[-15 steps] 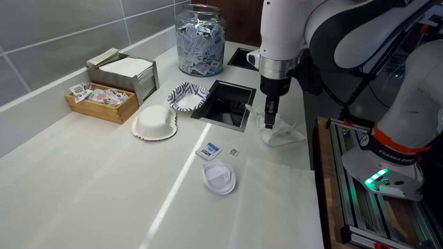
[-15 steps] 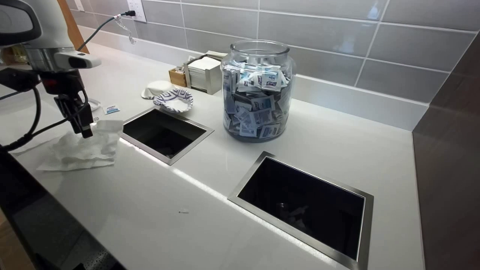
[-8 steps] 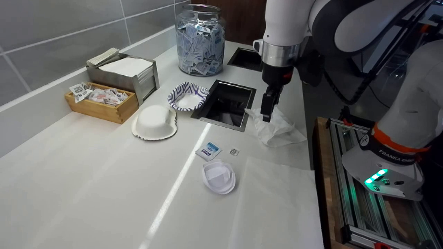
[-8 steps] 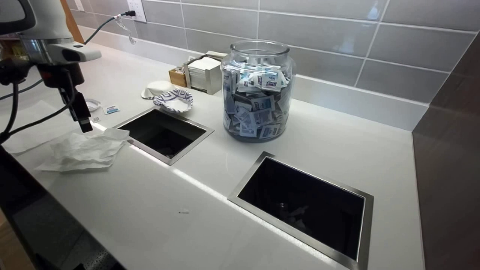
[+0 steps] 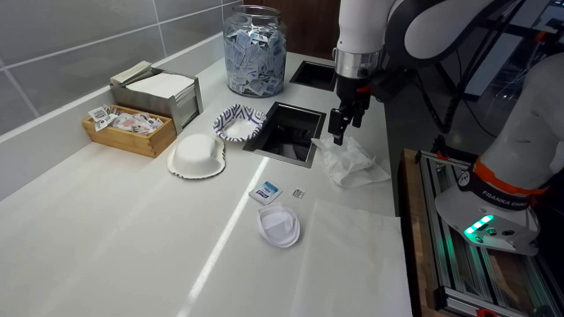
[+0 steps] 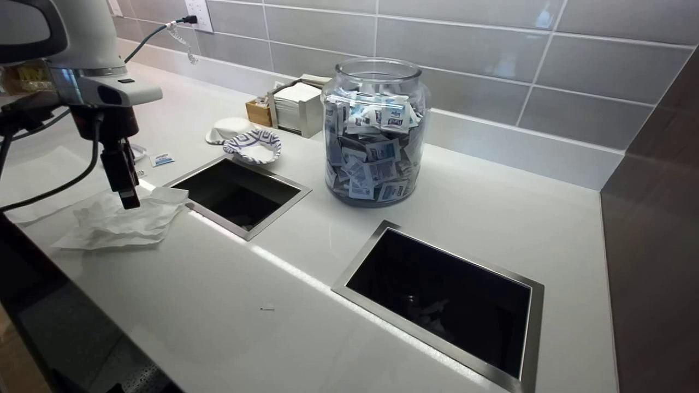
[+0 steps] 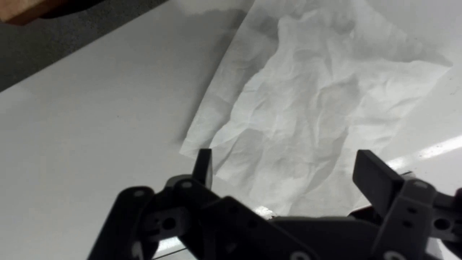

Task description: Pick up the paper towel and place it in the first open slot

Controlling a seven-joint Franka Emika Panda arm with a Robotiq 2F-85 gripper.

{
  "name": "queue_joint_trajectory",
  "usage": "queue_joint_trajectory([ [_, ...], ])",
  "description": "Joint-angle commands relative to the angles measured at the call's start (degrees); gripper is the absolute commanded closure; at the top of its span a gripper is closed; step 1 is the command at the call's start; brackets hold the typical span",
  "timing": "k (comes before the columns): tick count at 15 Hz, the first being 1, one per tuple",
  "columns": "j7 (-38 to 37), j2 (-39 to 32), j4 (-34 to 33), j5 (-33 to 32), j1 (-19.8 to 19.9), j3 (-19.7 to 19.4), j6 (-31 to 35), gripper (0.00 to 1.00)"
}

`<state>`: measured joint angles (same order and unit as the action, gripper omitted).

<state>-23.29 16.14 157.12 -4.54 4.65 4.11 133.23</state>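
Since the gripper (image 7: 284,160) hangs spread above the towel (image 7: 306,104), it would do best to lower straight and bunch several layers before lifting.

In an exterior view we see the counter (image 5: 110,229) brightly lit, a hard white streak (image 5: 219,246) running from near the centre to seven o'clock. Around half past two the floor (image 5: 410,136) sinks into gloom, and a row of lights (image 5: 478,225) glows green near four o'clock. In an exterior view we find a reflection (image 6: 546,19) on the wall tiles (image 6: 458,33) between one and two o'clock, while the slots (image 6: 533,327) at nine and five o'clock are almost black inside. The wrist view gives us greyer light: glare (image 7: 442,146) at three o'clock, a soft shadow (image 7: 222,30) beside the paper towel (image 7: 288,108) at twelve, and the gripper (image 7: 283,155) dark and soft-edged toward six.
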Motion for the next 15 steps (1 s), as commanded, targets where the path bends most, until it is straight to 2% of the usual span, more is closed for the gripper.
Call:
queue_joint_trajectory([
  [1, 1.0, -4.2, 0.0, -2.5, 1.0, -0.8, 5.9, 0.00],
  [4, 2.1, -7.5, 0.0, -3.7, 0.8, -1.0, 10.3, 0.00],
  [8, 6.7, -11.5, 0.0, -0.4, -0.7, -2.1, 12.7, 0.00],
  [9, 9.0, -12.4, 0.0, 1.9, -1.1, -2.6, 12.3, 0.19],
  [15, 10.2, -13.8, 0.0, 3.1, -0.9, -3.6, 11.9, 0.66],
])
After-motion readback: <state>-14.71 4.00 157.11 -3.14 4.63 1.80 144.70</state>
